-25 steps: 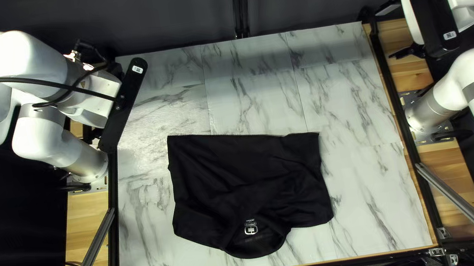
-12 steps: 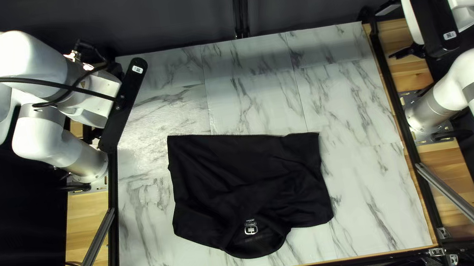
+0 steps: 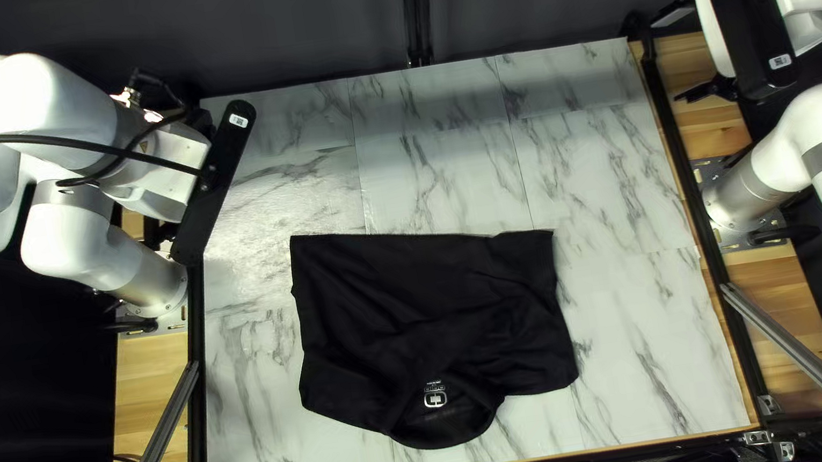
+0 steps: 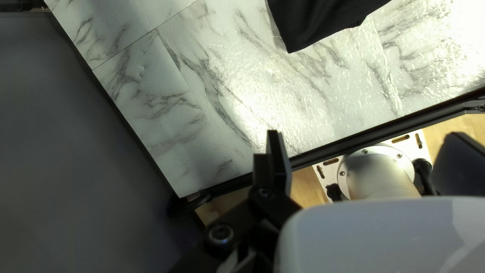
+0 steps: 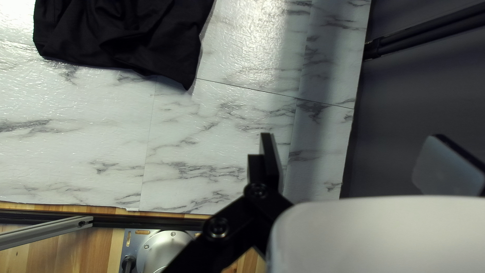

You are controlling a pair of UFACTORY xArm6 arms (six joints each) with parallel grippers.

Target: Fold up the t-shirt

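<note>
One black T-shirt (image 3: 421, 295) lies flat but creased on the surface (image 3: 637, 360), collar (image 3: 452, 429) toward the near edge; judged light, limp and non-fragile, liable to sag if lifted at a single point. Suggested hold: paired corners along its far edge (image 3: 412, 235), pinching all layers. Farther out, left pincer (image 4: 365, 135) and right pincer (image 5: 353, 135) both released, empty, well apart from the cloth.

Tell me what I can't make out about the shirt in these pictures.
Underside of the t-shirt: top left view, hidden by its own upper cloth.
Details of the white neck print: top left view, too small.
Rest of the t-shirt: both wrist views, cut off by the edge.
</note>
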